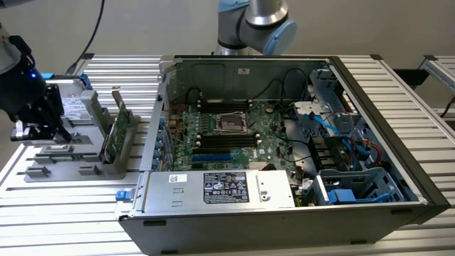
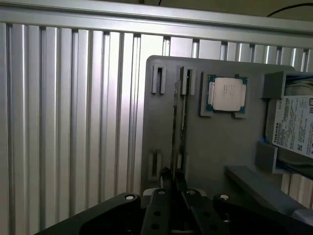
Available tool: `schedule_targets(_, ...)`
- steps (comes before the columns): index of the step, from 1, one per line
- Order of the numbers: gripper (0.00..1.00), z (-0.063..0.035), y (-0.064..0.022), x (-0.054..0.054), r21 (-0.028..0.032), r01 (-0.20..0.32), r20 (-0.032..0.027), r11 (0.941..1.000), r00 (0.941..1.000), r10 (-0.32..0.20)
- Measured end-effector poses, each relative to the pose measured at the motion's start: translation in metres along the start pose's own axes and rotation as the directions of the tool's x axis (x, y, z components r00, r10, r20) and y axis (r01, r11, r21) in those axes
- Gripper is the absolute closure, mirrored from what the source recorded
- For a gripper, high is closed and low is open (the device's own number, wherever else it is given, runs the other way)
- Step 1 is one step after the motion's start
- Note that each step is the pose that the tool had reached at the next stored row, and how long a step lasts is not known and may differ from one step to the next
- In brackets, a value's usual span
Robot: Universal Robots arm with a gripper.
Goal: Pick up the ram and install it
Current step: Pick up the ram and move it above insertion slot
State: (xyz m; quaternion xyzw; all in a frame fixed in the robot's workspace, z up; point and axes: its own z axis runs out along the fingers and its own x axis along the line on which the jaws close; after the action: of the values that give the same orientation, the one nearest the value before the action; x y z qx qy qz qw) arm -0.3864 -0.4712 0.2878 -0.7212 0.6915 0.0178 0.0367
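One gripper at the exterior view's left, jaws pinched narrow on the ram, held edgewise above gray holder, silver chip nearby

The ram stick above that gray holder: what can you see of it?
Seen edge-on in the wrist view, the ram is a long, thin, dark greenish board held on edge above the narrow slots of the gray holder on the slatted metal table. The gripper is closed on one end of it. A square silver processor chip lies flat beside it, apart.
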Motion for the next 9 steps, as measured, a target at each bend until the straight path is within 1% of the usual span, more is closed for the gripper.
schedule_targets(9,0.87,-0.021,-0.0248,-0.001,-0.0078,-0.001,0.017,1.0,0.9999,0.001)
